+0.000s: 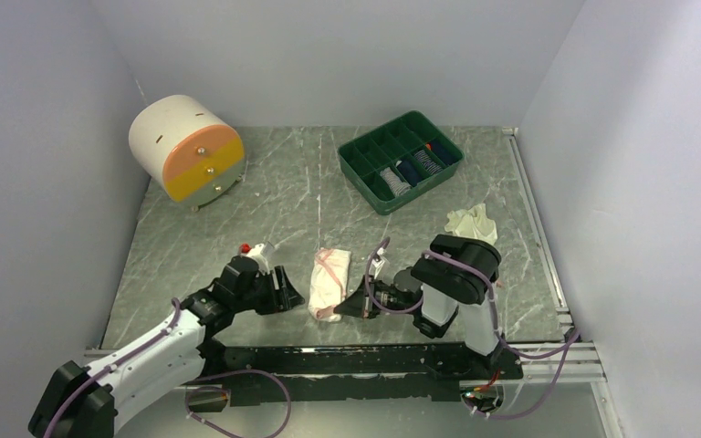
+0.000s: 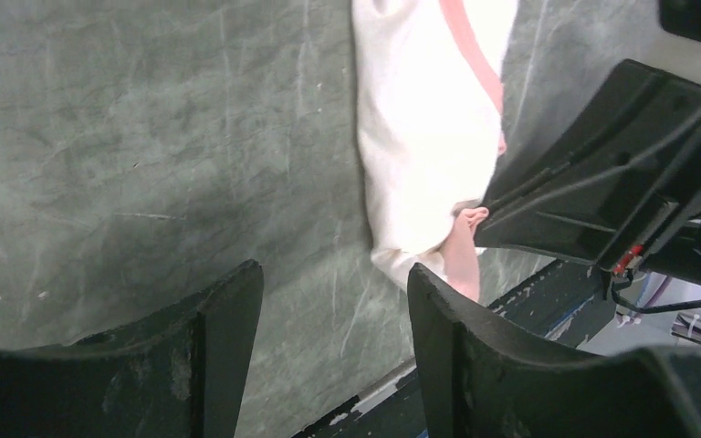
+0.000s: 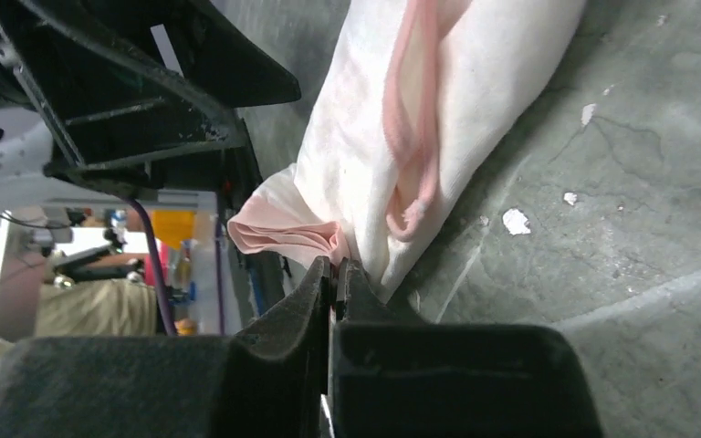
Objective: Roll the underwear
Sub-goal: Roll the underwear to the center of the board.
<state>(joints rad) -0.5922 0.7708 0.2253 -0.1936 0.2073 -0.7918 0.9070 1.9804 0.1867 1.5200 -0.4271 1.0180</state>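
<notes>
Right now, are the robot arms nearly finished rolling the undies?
Not nearly. The pink-and-white underwear is folded into a long strip but not yet rolled. The right gripper is pinched shut on its near end, and the left gripper hovers open beside it. The cream-white underwear lies crumpled farther back on the right, untouched.

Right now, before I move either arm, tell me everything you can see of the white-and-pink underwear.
The white-and-pink underwear is thin, soft white cloth with a pink band, gathered into a long narrow bundle. It lies on the marbled table, pointing away from the arm bases. The right gripper has its jaws shut on the pink fold at its near end. The left gripper sits open beside it, seemingly not touching.
</notes>
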